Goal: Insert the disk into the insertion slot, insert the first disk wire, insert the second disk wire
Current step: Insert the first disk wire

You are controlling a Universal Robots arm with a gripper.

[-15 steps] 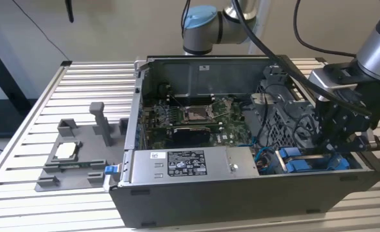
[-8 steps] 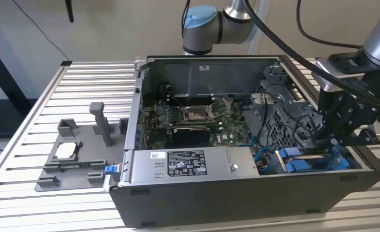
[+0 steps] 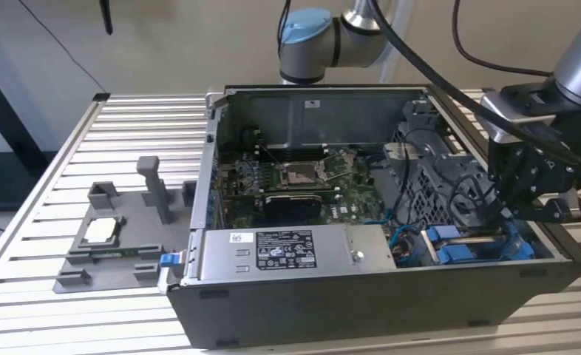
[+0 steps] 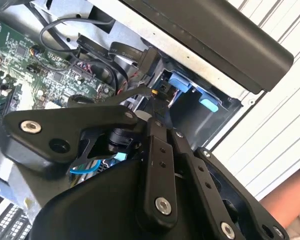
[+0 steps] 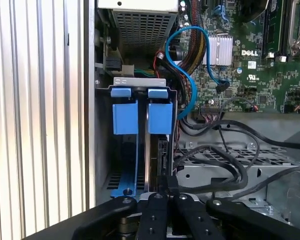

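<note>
Here, the open computer case [image 3: 369, 310] lies on the slatted table [image 3: 143, 126], its insertion slot [image 3: 473, 250] at the exterior view's lower right. The disk [image 5: 160, 118] stands in that slot, blue carrier showing; the gripper [image 5: 162, 194], just above, is pinched shut on a black disk wire [image 5: 170, 181] at its plug.

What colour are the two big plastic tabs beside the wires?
Bright blue. The tabs show best in the first wrist view.

The disk [image 5: 160, 118] stands on edge in its bright blue carrier, seated inside the insertion slot [image 5: 116, 181]. The slot is a dark perforated metal bay at the case corner. A second blue carrier [image 5: 125, 118] stands just beside the disk.
</note>
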